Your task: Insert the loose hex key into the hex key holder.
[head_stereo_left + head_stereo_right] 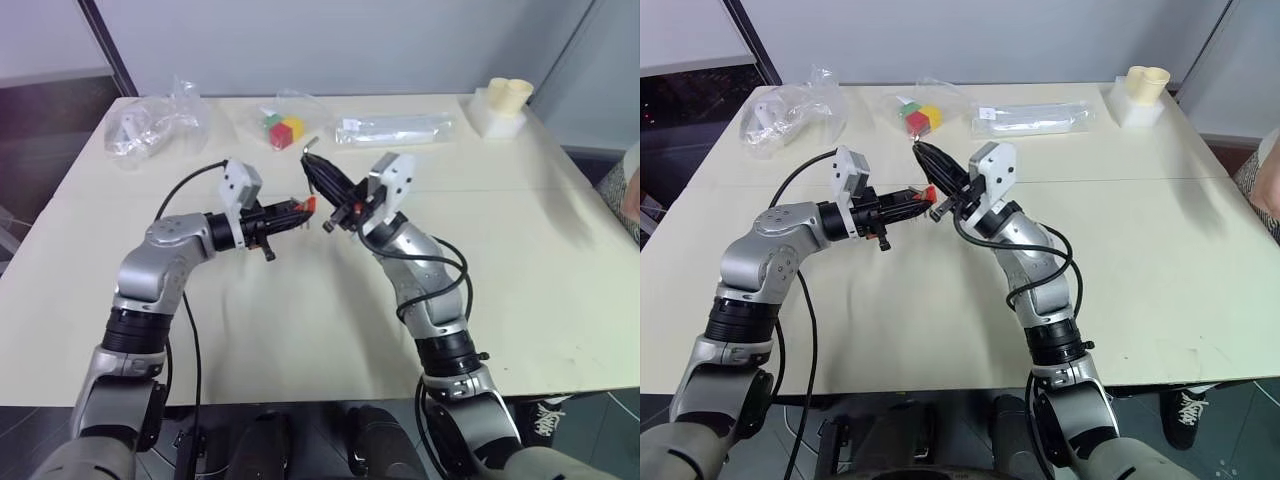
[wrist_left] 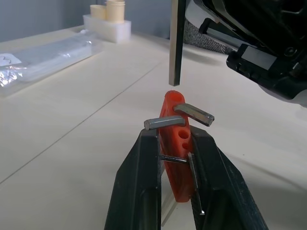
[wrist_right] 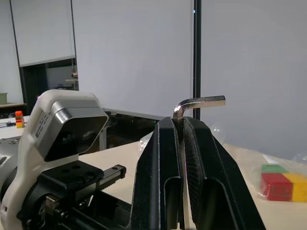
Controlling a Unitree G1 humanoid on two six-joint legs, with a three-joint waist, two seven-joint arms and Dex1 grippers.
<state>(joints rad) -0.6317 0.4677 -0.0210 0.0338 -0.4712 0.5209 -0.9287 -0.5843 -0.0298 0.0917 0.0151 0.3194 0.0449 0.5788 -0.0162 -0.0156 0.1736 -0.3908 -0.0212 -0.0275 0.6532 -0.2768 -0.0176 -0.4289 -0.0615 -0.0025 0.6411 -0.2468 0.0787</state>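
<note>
My left gripper [image 1: 298, 208] is shut on the red-orange hex key holder [image 2: 175, 143], holding it above the table [image 1: 300, 320] with its short grey keys sticking out sideways. My right gripper [image 1: 310, 160] is shut on the loose hex key [image 3: 199, 101], which runs between its fingers; the short bent leg pokes out past the fingertips. The key's long straight leg [image 2: 174, 43] hangs with its end just over the top of the holder, a small gap apart. The two grippers meet over the middle of the table.
At the back of the table lie a clear bag with red, green and yellow cubes [image 1: 283, 130], crumpled plastic bags [image 1: 160, 120], a long clear packet [image 1: 395, 128] and a cream foam block [image 1: 503, 105]. A person's arm [image 1: 630, 190] shows at the right edge.
</note>
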